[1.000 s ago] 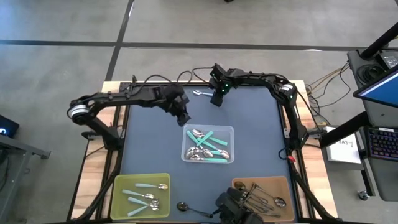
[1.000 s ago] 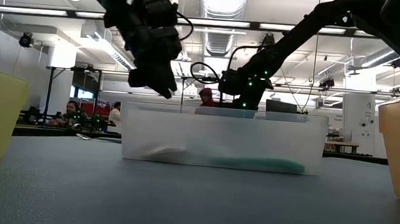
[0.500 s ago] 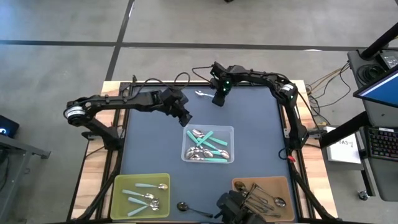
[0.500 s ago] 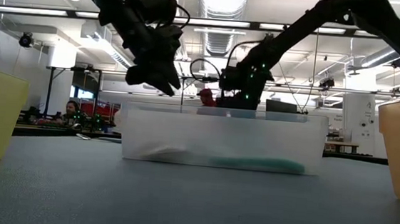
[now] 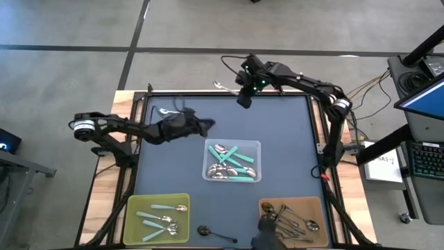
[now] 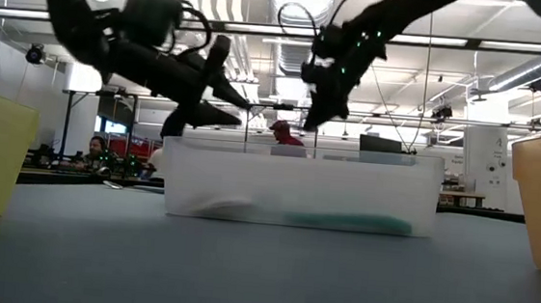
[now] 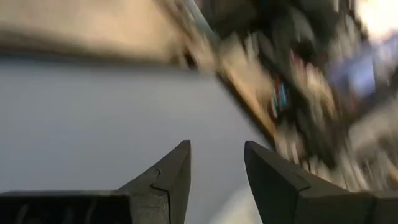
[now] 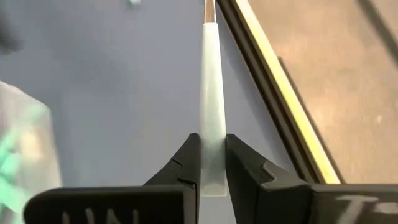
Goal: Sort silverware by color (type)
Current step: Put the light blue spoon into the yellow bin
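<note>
A robotics lab: ceiling strip lights (image 6: 290, 32), workbenches, seated people (image 6: 96, 149) behind the table.

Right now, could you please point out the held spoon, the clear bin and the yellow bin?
held spoon (image 8: 211, 106): right wrist view, pale handle.
clear bin (image 5: 259, 160): high view, right wall.
yellow bin (image 5: 158, 197): high view, far rim.

A: Table mat (image 5: 173, 173)?
B: Matt dark blue-grey, fine-grained. Bare wood frame (image 5: 104, 208) around it.
A: Bins?
B: Plastic. Centre bin (image 5: 233, 144) clear, frosted; yellow bin (image 5: 158, 198) and brown bin (image 5: 295, 201) translucent.
A: Spoons (image 5: 231, 165)?
B: Shiny metal bowls, smooth teal plastic handles. Pale-handled spoon (image 8: 211, 93) looks matt plastic. Right gripper (image 8: 211, 163) fingers (image 8: 186, 163) are matt black.
</note>
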Tool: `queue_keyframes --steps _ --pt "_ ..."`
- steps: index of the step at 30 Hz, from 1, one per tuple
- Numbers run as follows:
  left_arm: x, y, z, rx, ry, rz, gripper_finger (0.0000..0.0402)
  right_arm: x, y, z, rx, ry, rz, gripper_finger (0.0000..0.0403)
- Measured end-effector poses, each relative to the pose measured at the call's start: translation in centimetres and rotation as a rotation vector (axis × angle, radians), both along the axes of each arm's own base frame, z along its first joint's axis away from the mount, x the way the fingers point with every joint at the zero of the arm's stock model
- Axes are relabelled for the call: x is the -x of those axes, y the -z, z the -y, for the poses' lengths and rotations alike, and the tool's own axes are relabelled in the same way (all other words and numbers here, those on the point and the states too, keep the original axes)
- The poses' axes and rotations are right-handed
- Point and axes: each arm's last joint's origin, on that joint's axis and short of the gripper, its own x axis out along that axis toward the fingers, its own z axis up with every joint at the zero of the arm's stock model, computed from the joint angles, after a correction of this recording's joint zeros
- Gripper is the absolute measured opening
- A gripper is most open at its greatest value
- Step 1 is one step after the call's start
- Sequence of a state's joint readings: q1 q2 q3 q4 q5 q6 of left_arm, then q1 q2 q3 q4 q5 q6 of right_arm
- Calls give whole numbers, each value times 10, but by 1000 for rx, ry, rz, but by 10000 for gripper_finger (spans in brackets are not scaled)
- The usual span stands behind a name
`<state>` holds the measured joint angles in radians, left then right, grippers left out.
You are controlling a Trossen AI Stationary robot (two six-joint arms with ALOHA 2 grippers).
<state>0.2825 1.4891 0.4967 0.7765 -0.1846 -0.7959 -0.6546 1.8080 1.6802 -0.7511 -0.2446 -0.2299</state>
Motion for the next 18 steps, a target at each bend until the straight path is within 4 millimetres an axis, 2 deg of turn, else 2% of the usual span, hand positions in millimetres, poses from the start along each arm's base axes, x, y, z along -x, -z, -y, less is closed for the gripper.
queue_keyframes --steps 4,7,11,14,18 --pt "8 -5 -5 -81 -211 100 131 -12 -20 -23 61 -66 84 37" --pt "4 -13 -7 -108 -239 122 131 -24 -28 -39 102 -114 147 37" --pt "-7 -33 -9 -177 -254 158 131 -39 -34 -55 148 -154 216 37" --pt "-13 -46 -9 -234 -306 167 131 -46 -38 -62 188 -162 254 37" --pt "-16 -52 -5 -282 -350 147 131 -51 -45 -69 217 -178 305 37"
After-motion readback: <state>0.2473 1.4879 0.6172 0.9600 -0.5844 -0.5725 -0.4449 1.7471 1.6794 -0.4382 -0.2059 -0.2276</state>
